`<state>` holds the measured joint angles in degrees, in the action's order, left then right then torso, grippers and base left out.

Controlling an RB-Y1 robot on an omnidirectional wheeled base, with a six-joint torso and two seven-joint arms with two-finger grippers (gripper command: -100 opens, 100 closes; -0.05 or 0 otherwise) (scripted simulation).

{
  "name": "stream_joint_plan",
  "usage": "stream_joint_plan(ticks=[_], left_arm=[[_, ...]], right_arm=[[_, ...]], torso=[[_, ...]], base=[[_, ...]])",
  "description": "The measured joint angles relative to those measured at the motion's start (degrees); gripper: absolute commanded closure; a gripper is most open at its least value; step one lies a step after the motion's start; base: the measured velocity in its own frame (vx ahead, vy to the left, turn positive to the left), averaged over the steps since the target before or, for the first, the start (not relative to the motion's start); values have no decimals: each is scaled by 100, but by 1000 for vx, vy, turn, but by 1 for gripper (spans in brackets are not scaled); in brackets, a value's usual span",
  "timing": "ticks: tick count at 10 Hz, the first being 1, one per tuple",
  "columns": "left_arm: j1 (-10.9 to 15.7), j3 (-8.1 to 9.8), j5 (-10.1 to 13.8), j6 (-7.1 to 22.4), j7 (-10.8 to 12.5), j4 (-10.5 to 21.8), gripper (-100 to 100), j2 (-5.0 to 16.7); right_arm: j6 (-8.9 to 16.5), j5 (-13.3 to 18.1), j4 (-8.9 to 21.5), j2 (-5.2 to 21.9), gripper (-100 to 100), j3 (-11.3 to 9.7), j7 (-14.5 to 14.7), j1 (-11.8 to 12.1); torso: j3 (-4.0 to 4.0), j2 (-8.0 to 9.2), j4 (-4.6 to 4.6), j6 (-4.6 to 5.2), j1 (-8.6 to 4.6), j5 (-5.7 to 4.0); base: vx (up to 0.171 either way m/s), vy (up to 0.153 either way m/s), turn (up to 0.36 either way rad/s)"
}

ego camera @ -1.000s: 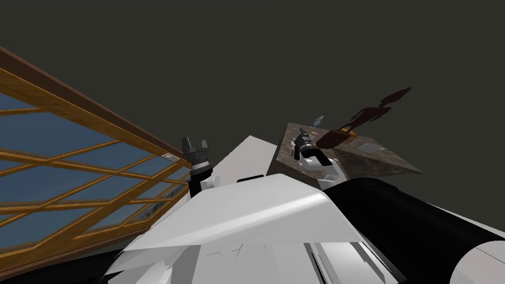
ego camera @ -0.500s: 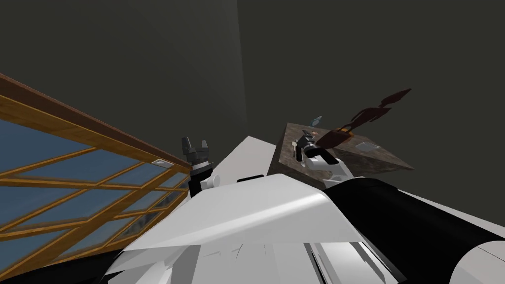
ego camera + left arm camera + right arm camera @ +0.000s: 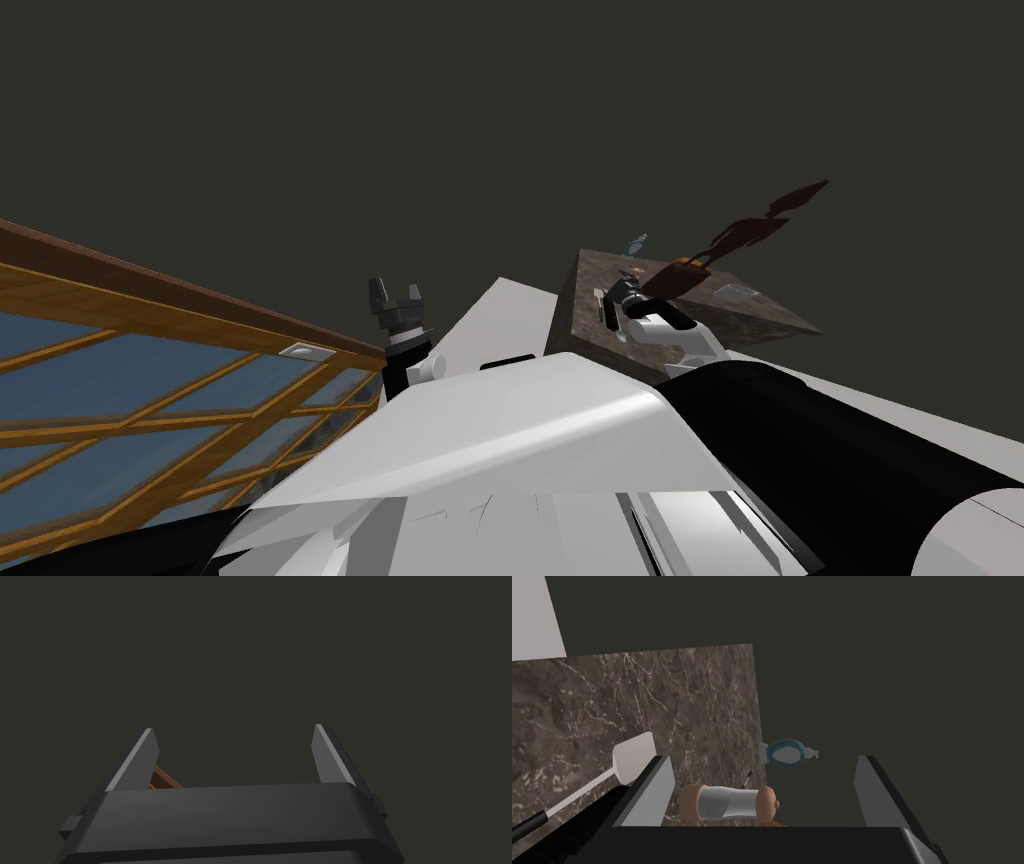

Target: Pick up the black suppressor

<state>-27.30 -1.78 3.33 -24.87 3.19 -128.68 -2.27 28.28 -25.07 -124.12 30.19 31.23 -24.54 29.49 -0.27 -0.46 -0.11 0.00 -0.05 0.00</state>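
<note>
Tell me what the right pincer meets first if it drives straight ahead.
The right pincer, open, would most likely meet the white cylinder with tan ends standing on the marble table ahead. Depth is unclear; it could pass above, toward the blue bottle.

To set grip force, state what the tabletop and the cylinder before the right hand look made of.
Tabletop: looks like marble, dark brown with white veins, fairly matt. Cylinder: tan matt ends, pale grey middle with a soft sheen; plastic or metal, the look leaves it open.

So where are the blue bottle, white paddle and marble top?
blue bottle (image 3: 786, 753): right wrist view, its body.
white paddle (image 3: 633, 760): right wrist view, its flat head.
marble top (image 3: 662, 691): right wrist view, bare surface.
</note>
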Motion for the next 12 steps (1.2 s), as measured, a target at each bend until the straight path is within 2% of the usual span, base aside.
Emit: stream_joint_plan(ticks=[3, 6, 12], left_arm=[[1, -1, 0, 0, 0, 0, 0, 0], [1, 0, 0, 0, 0, 0, 0, 0], [1, 0, 0, 0, 0, 0, 0, 0]], right_arm=[[478, -255, 191, 165, -100, 181, -354, 21], [975, -428, 248, 258, -100, 320, -649, 45], [1792, -849, 479, 445, -100, 547, -1183, 159]], torso=[[-7, -10, -4, -6, 5, 2], [-2, -2, -2, -5, -3, -1], [-3, -3, -2, -7, -13, -3]], base=[[103, 49, -96], [87, 31, -99], [90, 20, -99]])
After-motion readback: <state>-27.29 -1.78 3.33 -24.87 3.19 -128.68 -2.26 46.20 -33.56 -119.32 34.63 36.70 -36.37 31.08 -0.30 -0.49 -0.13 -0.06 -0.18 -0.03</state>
